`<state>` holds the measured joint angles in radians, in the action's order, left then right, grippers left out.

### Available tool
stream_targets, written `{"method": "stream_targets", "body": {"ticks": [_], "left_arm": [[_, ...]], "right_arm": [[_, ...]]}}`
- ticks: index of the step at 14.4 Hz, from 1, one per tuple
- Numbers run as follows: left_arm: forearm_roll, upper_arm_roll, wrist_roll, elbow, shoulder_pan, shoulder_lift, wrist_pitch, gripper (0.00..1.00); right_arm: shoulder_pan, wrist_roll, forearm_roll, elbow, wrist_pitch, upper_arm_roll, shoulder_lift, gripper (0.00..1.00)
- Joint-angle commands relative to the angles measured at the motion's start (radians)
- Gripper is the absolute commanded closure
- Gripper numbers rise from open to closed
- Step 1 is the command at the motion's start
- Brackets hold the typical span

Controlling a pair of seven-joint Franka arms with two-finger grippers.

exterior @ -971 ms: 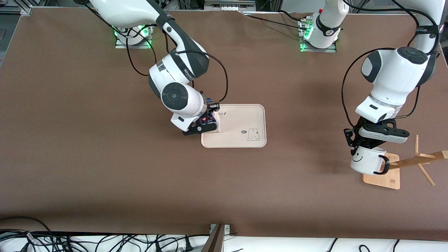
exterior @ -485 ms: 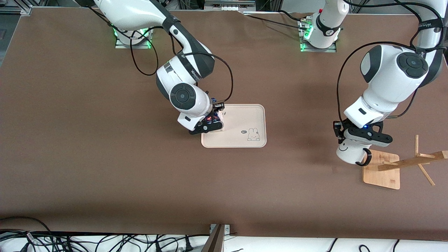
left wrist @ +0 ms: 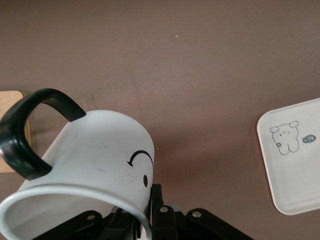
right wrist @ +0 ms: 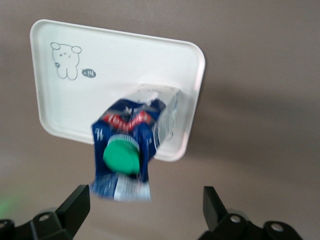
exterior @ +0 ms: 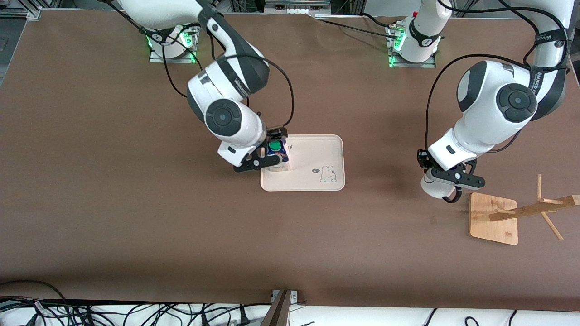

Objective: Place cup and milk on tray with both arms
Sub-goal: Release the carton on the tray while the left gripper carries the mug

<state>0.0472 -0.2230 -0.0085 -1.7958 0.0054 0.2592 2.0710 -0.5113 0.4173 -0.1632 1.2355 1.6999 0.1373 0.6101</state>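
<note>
Front view: at frame centre the tray lies on the worktop, and the milk stands on the tray's end toward the right arm. Right gripper draws back from the milk with its fingers spread wide, clear of the carton in the right wrist view. At right of the frame, the left gripper is clenched on the cup's rim, holding it above the worktop between the tray and the wooden rack.
</note>
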Motion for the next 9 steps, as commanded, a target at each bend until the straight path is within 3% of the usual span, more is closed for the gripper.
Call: {"method": "stream_targets", "body": {"ticks": [1,4,7,9], "left_arm": [[-0.016,-0.001,-0.024,0.105,-0.050,0.070,-0.080,1.00],[-0.122,-0.003,-0.027,0.164,-0.109,0.156,-0.109,1.00],[-0.128,-0.002,-0.088,0.188,-0.192,0.210,-0.114,1.00],[-0.128,-0.001,-0.106,0.269,-0.267,0.293,-0.167,1.00]], "right_arm": [[0.033,0.006,0.013,-0.054,-0.144,-0.033,-0.117,0.00],[0.054,-0.087,0.008,-0.082,-0.258,-0.212,-0.232,0.00],[0.077,-0.270,0.022,-0.082,-0.286,-0.367,-0.253,0.00],[0.071,-0.327,0.074,-0.082,-0.285,-0.404,-0.250,0.00]]}}
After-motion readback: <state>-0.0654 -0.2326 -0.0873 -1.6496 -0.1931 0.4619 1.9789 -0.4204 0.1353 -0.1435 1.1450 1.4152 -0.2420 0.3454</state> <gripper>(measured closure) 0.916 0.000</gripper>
